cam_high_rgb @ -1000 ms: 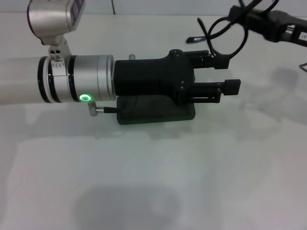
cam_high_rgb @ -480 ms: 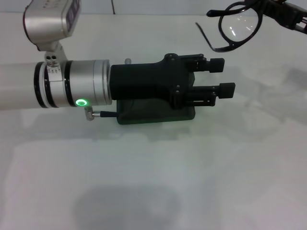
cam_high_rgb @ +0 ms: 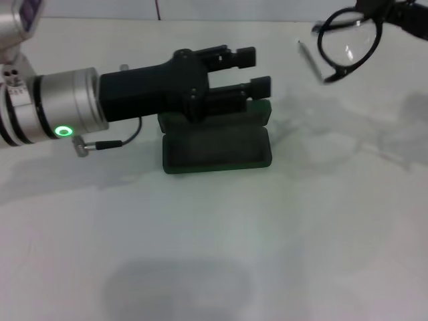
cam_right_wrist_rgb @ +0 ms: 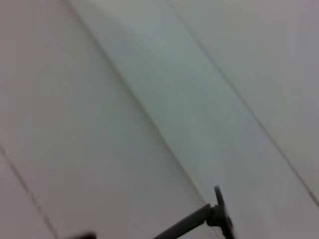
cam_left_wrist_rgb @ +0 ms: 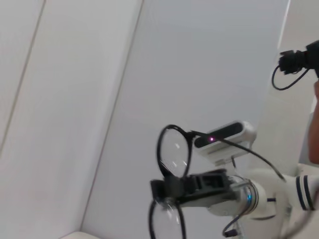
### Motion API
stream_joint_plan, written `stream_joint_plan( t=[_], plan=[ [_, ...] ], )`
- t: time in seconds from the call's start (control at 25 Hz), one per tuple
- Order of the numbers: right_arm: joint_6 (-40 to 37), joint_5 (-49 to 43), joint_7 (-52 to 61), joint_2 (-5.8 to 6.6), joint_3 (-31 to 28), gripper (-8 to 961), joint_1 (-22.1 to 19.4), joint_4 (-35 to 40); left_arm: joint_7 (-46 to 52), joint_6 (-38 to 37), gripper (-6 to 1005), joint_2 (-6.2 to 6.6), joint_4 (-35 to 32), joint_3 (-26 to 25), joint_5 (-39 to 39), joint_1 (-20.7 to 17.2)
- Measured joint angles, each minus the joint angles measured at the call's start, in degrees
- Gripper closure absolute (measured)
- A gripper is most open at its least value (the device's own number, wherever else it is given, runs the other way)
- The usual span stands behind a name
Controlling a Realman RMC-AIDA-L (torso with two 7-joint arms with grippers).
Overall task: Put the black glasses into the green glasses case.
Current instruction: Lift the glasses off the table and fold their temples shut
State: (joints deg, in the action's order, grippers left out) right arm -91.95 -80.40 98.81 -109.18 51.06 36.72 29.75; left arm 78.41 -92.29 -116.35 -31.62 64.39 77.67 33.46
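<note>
Two grippers, one pair of spectacles, one case. Item one: my left gripper (cam_high_rgb: pixel 257 70), black, at the end of the silver arm reaching in from my left, hangs over the far part of the green glasses case (cam_high_rgb: pixel 217 148); its two fingers stand apart with nothing between them. Item two: the green glasses case, lying open on the white table (cam_high_rgb: pixel 214 254), dark lining upward, the tray nearer me in plain sight and the lid behind it largely covered by my left gripper. Item three: the black glasses (cam_high_rgb: pixel 348 43), off the table at the far right, well apart from the case, one temple arm trailing down toward the case side. Item four: my right gripper (cam_left_wrist_rgb: pixel 167 188), clenched on the black glasses (cam_left_wrist_rgb: pixel 173 154) at the bridge between the two lenses, as my left wrist camera shows from across the table; in the head view only a dark edge of it shows at the top right corner. Item five: my right wrist camera shows a pale surface and one thin dark rod, which I cannot identify.
</note>
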Motion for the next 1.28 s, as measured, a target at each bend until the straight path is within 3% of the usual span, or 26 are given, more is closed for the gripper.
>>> stream_joint_plan(
  t=[0.08,0.36,0.6,0.84,1.28],
  plan=[
    [-0.2,-0.8,0.0,0.88,1.9,848,0.9,0.6,0.2,-0.1,301,0.59,-0.2,0.3,0.1,0.2],
    [-0.5,-11.8,1.7,1.74,3.1,848,4.7,4.6,4.6,-3.4,301,1.2,-5.9,0.8,6.4,1.7],
    [-0.6,-19.2,2.5,1.15,3.1,848,7.5,6.6,8.5,-7.5,301,1.18,-7.1,0.8,10.9,4.8],
    [-0.8,-21.8,2.5,0.06,3.8,848,9.2,7.1,10.1,-7.7,301,0.34,-6.9,0.7,13.9,6.8],
    [1.0,-25.2,2.5,-0.99,6.0,849,9.3,8.0,9.5,-8.2,301,-0.1,-7.3,0.3,11.7,7.2]
  ],
)
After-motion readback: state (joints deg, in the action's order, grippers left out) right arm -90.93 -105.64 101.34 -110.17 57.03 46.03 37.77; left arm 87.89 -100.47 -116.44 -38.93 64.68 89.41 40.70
